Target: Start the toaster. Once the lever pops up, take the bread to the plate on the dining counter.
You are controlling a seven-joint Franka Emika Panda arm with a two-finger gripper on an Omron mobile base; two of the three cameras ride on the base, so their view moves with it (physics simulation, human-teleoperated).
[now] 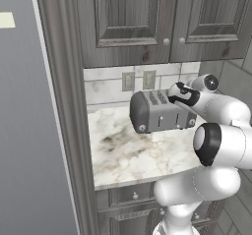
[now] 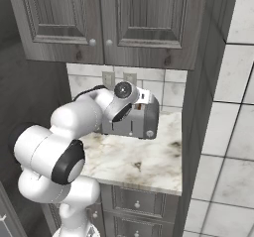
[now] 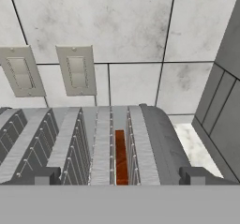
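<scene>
- Left base view: we see the toaster standing far back on the marble table by the wall, with our hand above its right end. Its levers sit low on the near long side; reaching from above, we could push on the casing and slide it.
- Right base view: our arm hides much of the toaster, so a contact could go unnoticed.
- Hand view: our fingertips stand wide apart, holding nothing, straddling the slot with the bread. Descending here could jam a tip in a slot.
</scene>
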